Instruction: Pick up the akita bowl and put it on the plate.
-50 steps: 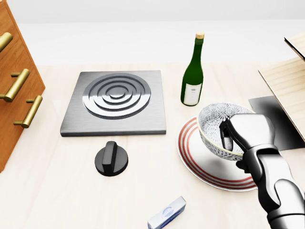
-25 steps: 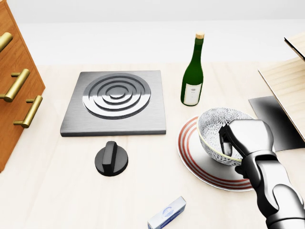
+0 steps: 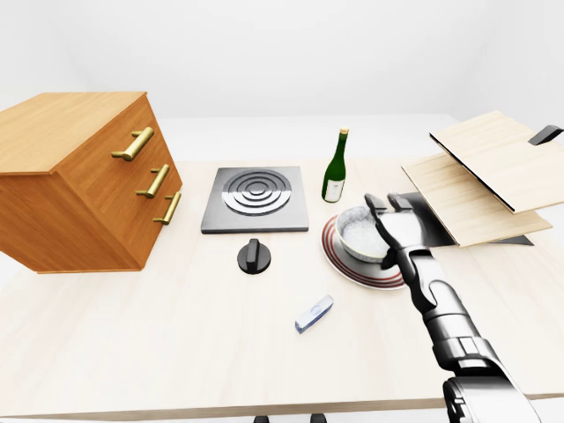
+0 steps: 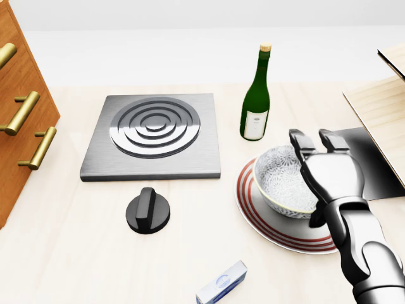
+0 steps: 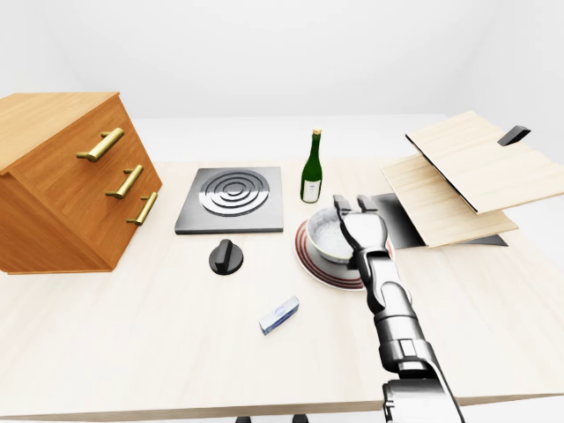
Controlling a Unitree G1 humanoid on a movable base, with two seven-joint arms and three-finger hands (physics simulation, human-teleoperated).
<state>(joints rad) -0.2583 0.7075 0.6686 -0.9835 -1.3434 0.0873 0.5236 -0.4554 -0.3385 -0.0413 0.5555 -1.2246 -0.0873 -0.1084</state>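
The akita bowl (image 4: pixel 281 179), white with a fine blue pattern, sits upright on the red-ringed plate (image 4: pixel 256 212) at the right of the head view. My right hand (image 4: pixel 316 152) is open against the bowl's right side, its fingers (image 4: pixel 299 138) stretched straight up past the rim and gripping nothing. The hand covers the bowl's right wall and part of the plate. In the left-eye view the bowl (image 3: pixel 356 233) rests level on the plate (image 3: pixel 339 262). My left hand appears in no view.
A green bottle (image 4: pixel 255 96) stands just above the plate. A steel burner plate (image 4: pixel 154 135) and black knob (image 4: pixel 147 211) lie to the left, a small blue-white box (image 4: pixel 221 282) below. A wooden drawer unit (image 3: pixel 84 176) is at left, tilted boards (image 3: pixel 480 181) at right.
The right hand's fingers have opened off the bowl's rim and now point upward. The bowl, tilted in the grip before, has settled level on the plate.
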